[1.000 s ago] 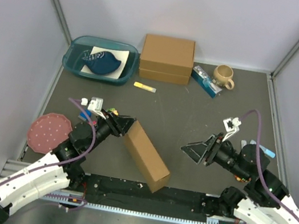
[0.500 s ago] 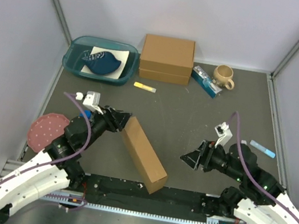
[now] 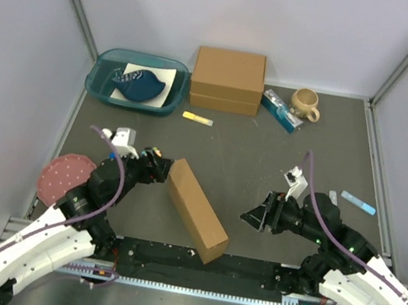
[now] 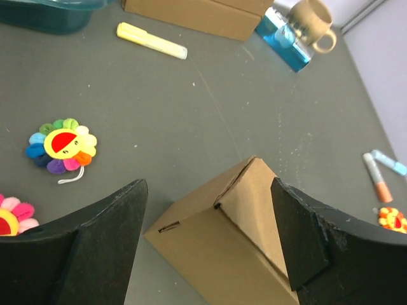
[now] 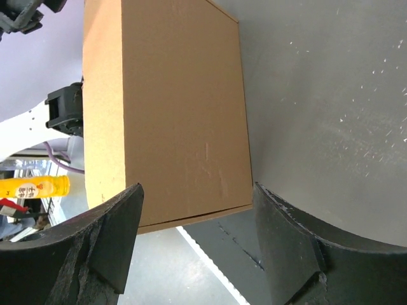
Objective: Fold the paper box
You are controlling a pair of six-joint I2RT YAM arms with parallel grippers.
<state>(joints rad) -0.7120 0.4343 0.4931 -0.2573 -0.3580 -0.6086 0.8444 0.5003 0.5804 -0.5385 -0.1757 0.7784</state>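
Got the paper box [image 3: 198, 211] lying closed up on the dark surface [image 3: 250, 161], low in the middle of the overhead frame, running diagonally from upper left down to lower right. Looks like one long brown block, resting flat with nothing gripping it.

Found the left claw [image 3: 158, 168] just beside its upper-left end, spread wide and released. From the left wrist view, can see that end of the box poking up between the two black fingers [image 4: 95, 241], with a gap on the left side.

Spotted the right claw [image 3: 254, 218] off to the right of the box, apart from it, also spread and holding nothing. Through its own camera, just getting a broad brown face of the box beyond the fingers [image 5: 102, 241].

Also got:
- a teal tray [image 3: 97, 86] at upper left
- a thicker cardboard box [image 3: 227, 78] at top centre
- a tan mug [image 3: 305, 102] right of that
- a blue packet [image 3: 281, 109] between those two
- a yellow marker [image 3: 197, 119] just below the thick box
- a pink dotted disc [image 3: 67, 176] at far left
- a rainbow flower toy [image 4: 62, 146] at the left of the left wrist view
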